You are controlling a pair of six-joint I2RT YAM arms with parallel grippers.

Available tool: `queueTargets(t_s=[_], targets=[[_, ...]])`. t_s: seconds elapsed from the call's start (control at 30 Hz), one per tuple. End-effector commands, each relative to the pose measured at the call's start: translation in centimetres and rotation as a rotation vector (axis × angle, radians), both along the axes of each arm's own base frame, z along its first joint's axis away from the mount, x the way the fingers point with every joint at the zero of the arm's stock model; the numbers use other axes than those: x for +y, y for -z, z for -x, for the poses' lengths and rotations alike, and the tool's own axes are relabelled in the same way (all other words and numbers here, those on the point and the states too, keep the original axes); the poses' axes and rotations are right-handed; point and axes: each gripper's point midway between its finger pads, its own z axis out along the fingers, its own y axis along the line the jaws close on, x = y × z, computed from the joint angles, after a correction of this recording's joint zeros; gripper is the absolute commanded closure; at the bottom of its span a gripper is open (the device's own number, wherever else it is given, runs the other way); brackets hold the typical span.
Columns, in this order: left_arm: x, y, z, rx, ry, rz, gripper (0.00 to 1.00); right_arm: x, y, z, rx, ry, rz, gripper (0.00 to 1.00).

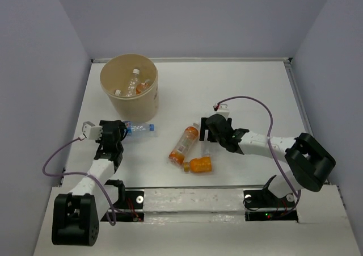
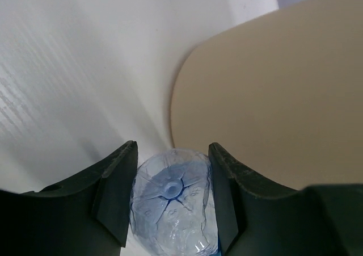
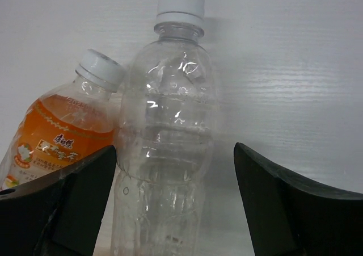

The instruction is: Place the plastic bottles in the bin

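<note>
Grasp check: left pincer point(image 2: 172, 152) seemingly pinching clear blue-labelled plastic bottle point(image 2: 170, 202) beside round beige plastic bin point(image 2: 272, 97).
I'd clear the rim before release; right pincer point(image 3: 174, 149) spread over clear white-capped plastic bottle point(image 3: 170, 97).

The left black two-finger gripper point(image 1: 125, 130) sits low just on the near side of the round beige plastic bin point(image 1: 136, 105). Its fingers point(image 2: 116, 193) are clamped on the base of a clear blue-labelled plastic bottle point(image 2: 170, 199). The right black gripper point(image 1: 203, 132), well right of the bin, points leftward from an outstretched white forearm point(image 1: 258, 144), jaws spread wide.
</note>
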Motion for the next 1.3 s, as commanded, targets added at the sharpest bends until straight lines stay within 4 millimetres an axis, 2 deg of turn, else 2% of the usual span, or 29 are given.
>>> queueTargets(t_s=[0.0, 0.03, 0.13, 0.17, 0.27, 0.3, 0.37, 0.4, 0.5, 0.53, 0.57, 0.6, 0.63, 0.67, 0.7, 0.77, 0.8, 0.83, 0.87, 0.93, 0.97, 1.0, 1.07, 1.1, 1.13, 1.17, 1.2, 1.23, 1.27], targets=[[-1.5, -2.5, 0.6, -0.012, 0.168, -0.088, 0.75, -0.9, -1.6, -2.3, -0.045, 0.079, -0.028, 0.16], [-2.2, -4.4, 0.8, -0.069, 0.215, -0.102, 0.76, -1.0, -1.5, -2.2, -0.045, 0.080, -0.026, 0.21], [-3.0, -6.7, 2.0, -0.119, 0.279, -0.128, 0.78, -1.4, -1.5, -2.8, -0.044, 0.091, -0.030, 0.27], [-3.0, -9.0, 2.6, -0.168, 0.292, -0.156, 0.78, -1.3, -1.4, -2.8, -0.044, 0.087, -0.030, 0.32], [-3.2, -13.8, 3.9, -0.271, 0.313, -0.202, 0.78, -1.9, -0.7, -3.3, -0.030, 0.100, -0.014, 0.40], [-3.0, -17.0, 4.2, -0.319, 0.313, -0.246, 0.78, -1.9, -0.6, -3.2, -0.025, 0.097, -0.011, 0.43], [-2.5, -20.4, 4.4, -0.360, 0.291, -0.286, 0.78, -2.7, -0.3, -3.4, -0.020, 0.118, -0.008, 0.50], [-2.3, -24.4, 4.8, -0.429, 0.275, -0.305, 0.78, -2.9, -0.4, -3.4, -0.025, 0.121, -0.009, 0.51], [-1.3, -28.3, 3.5, -0.431, 0.228, -0.373, 0.78, -3.6, -1.3, -3.2, -0.055, 0.138, -0.008, 0.55], [-0.9, -31.5, 3.6, -0.480, 0.203, -0.405, 0.78, -3.7, -2.3, -3.1, -0.078, 0.139, -0.022, 0.55], [-0.5, -32.4, 2.1, -0.479, 0.176, -0.421, 0.78, -3.8, -2.9, -3.1, -0.092, 0.137, -0.029, 0.55], [-0.2, -34.7, 2.0, -0.517, 0.151, -0.434, 0.78, -3.9, -4.2, -3.1, -0.121, 0.134, -0.051, 0.55], [0.1, -35.2, 1.3, -0.517, 0.137, -0.448, 0.78, -4.0, -4.7, -3.0, -0.134, 0.130, -0.057, 0.55], [0.6, -34.7, -0.5, -0.471, 0.115, -0.470, 0.78, -4.0, -5.2, -2.9, -0.145, 0.114, -0.054, 0.55], [0.8, -36.4, -1.0, -0.502, 0.098, -0.483, 0.78, -4.1, -5.7, -2.8, -0.160, 0.108, -0.060, 0.55], [1.0, -36.5, -2.8, -0.476, 0.086, -0.505, 0.78, -4.2, -7.5, -2.5, -0.199, 0.096, -0.091, 0.55], [1.3, -35.3, -5.5, -0.420, 0.081, -0.532, 0.78, -4.3, -8.5, -2.2, -0.222, 0.080, -0.106, 0.56], [1.3, -36.2, -5.4, -0.437, 0.076, -0.543, 0.78, -4.3, -8.4, -2.1, -0.220, 0.080, -0.105, 0.56], [1.6, -35.9, -6.8, -0.411, 0.064, -0.573, 0.78, -4.4, -9.7, -1.9, -0.250, 0.071, -0.123, 0.56], [1.8, -35.0, -8.4, -0.385, 0.064, -0.603, 0.78, -4.4, -10.9, -1.7, -0.277, 0.047, -0.138, 0.56], [1.8, -35.0, -8.9, -0.386, 0.063, -0.619, 0.78, -4.4, -12.1, -1.5, -0.303, 0.038, -0.160, 0.56], [1.9, -35.2, -9.2, -0.388, 0.058, -0.656, 0.73, -4.1, -13.3, -1.6, -0.323, 0.030, -0.180, 0.56], [2.2, -34.4, -10.4, -0.350, 0.049, -0.679, 0.67, -3.6, -15.5, -1.5, -0.358, 0.003, -0.225, 0.56], [2.2, -34.1, -10.8, -0.337, 0.056, -0.692, 0.62, -3.3, -16.5, -1.6, -0.373, -0.005, -0.241, 0.56], [2.0, -33.4, -11.4, -0.314, 0.076, -0.713, 0.48, -2.7, -18.7, -1.8, -0.404, -0.022, -0.273, 0.56], [1.9, -33.2, -11.5, -0.308, 0.080, -0.717, 0.39, -2.3, -19.7, -2.1, -0.416, -0.030, -0.284, 0.56], [1.8, -32.9, -11.6, -0.304, 0.085, -0.712, 0.21, -1.7, -20.1, -2.6, -0.416, -0.040, -0.285, 0.56], [1.5, -33.2, -11.3, -0.323, 0.097, -0.702, 0.13, -0.9, -22.4, -3.1, -0.449, -0.063, -0.305, 0.56], [1.3, -33.0, -11.4, -0.325, 0.108, -0.697, 0.08, -0.7, -21.6, -3.4, -0.433, -0.066, -0.286, 0.56]])
